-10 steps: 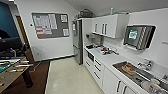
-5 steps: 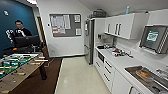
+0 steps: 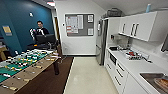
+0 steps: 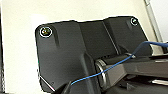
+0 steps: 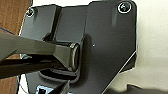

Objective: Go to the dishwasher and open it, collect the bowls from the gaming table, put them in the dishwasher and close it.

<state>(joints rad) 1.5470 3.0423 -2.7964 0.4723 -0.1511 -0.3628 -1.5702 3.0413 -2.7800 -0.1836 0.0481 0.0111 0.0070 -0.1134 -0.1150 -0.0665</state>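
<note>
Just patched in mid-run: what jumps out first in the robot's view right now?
The table-football table with its green field fills the left foreground, and a person stands behind it against the dark blue wall. On the right runs a white kitchen counter, with a tall steel fridge at its far end beside a notice board.

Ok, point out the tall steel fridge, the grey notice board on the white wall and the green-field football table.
Tall steel fridge (image 3: 101,41): head view, its door front.
Grey notice board (image 3: 79,24): head view, the board's middle.
Green-field football table (image 3: 18,64): head view, the green field.
</note>
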